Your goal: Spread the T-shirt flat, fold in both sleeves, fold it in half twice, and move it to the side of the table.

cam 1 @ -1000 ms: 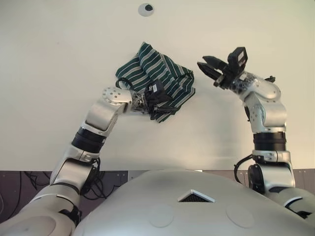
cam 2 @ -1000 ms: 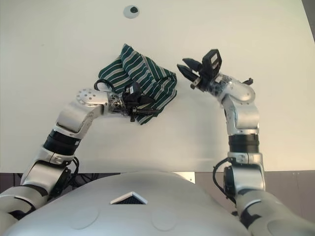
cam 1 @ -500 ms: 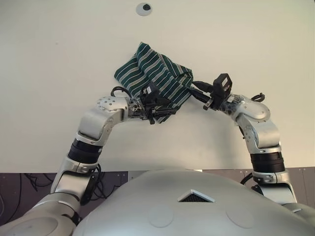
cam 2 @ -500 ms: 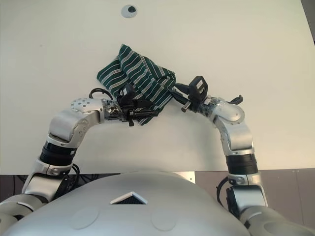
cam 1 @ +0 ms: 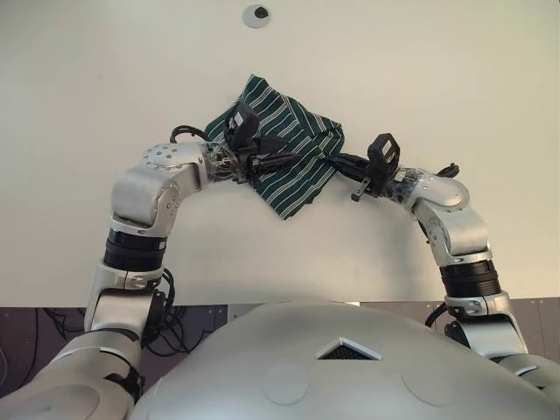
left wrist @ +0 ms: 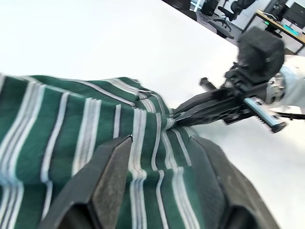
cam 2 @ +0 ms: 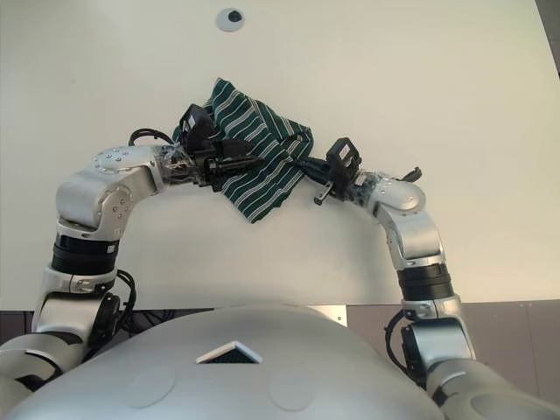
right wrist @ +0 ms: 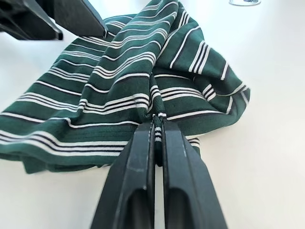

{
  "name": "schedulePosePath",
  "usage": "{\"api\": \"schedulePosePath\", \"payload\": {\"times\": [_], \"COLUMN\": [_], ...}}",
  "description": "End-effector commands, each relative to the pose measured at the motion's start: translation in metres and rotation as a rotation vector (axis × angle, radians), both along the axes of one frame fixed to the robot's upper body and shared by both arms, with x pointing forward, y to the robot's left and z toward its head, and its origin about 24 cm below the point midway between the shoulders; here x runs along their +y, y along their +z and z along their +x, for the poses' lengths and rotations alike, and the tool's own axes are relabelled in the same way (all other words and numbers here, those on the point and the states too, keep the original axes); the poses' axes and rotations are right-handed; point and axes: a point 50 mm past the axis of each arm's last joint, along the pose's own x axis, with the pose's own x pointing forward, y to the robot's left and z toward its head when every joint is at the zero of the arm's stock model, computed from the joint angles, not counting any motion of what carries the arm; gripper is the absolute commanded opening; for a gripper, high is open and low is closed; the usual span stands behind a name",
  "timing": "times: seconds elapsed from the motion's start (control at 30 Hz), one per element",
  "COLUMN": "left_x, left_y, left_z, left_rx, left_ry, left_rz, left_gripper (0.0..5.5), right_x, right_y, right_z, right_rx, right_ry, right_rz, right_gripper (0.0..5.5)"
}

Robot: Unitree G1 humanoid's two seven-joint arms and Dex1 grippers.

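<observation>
a second ago the right gripper [cam 1: 332, 158] hangs spread wide in the air, well apart from the t-shirt [cam 1: 297, 184]; half a second ago it reaches the cloth's right edge, and now it is clamped narrow on that edge. in the right wrist view its two fingers [right wrist: 140, 176] lie almost together with a small fold of striped cloth pinched between the tips. the left gripper [cam 1: 292, 160] has changed place too: a second ago it holds the shirt's near corner, and now it has moved farther up the table [cam 1: 455, 79] and lies over the left and middle part of the shirt. the near corner is now free and points toward the robot.

the t-shirt, dark green with pale stripes, lies bunched and partly folded near the middle of the white table, between the two grippers. the left gripper comes at it from the left side, its fingers [left wrist: 112, 181] spread apart in the left wrist view with striped cloth showing in the gap between them; whether they press on the cloth cannot be told. the right gripper meets the shirt from the right, touching it at the edge. the two grippers are near each other, tips facing across the cloth. a small round disc [cam 1: 257, 15] sits on the table well beyond the shirt.
</observation>
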Motion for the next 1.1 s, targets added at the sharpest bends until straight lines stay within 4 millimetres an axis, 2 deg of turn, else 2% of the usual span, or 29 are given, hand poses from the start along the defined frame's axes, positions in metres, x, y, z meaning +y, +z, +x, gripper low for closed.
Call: {"api": "schedulePosePath", "payload": {"times": [0.03, 0.13, 0.23, 0.43, 0.57, 0.73, 0.9, 0.97, 1.1], "left_x": [0.014, 0.018, 0.018, 0.018, 0.027, 0.033, 0.020, 0.014, 0.009], "left_y": [-0.006, -0.011, -0.012, -0.035, -0.050, -0.055, -0.048, -0.045, -0.044], "left_z": [0.009, 0.008, 0.009, 0.007, 0.008, 0.010, 0.010, 0.009, 0.010], "left_rx": [-0.033, -0.049, -0.064, -0.099, -0.084, -0.058, -0.070, -0.072, -0.074], "left_ry": [0.086, 0.100, 0.113, 0.107, 0.147, 0.178, 0.160, 0.140, 0.162], "left_rz": [0.055, 0.075, 0.070, 0.232, 0.298, 0.270, 0.168, 0.139, 0.131], "left_gripper": [2.17, 2.17, 2.17, 2.17, 2.17, 2.17, 2.17, 2.17, 2.17], "right_x": [0.003, 0.001, -0.006, -0.016, -0.021, -0.030, -0.021, -0.018, -0.038], "right_y": [0.034, 0.053, 0.056, 0.015, 0.007, -0.001, -0.005, -0.004, 0.006], "right_z": [0.010, 0.020, 0.028, 0.031, 0.039, 0.040, 0.037, 0.037, 0.042], "right_rx": [-0.080, -0.121, -0.118, -0.020, -0.032, -0.046, -0.050, -0.051, -0.117], "right_ry": [0.004, -0.032, -0.096, -0.236, -0.306, -0.350, -0.312, -0.304, -0.443], "right_rz": [0.143, 0.219, 0.248, 0.068, 0.044, -0.009, -0.010, 0.011, 0.002], "right_gripper": [0.00, 0.00, 0.00, 0.00, 0.00, 0.00, 0.00, 0.42, 1.12]}}
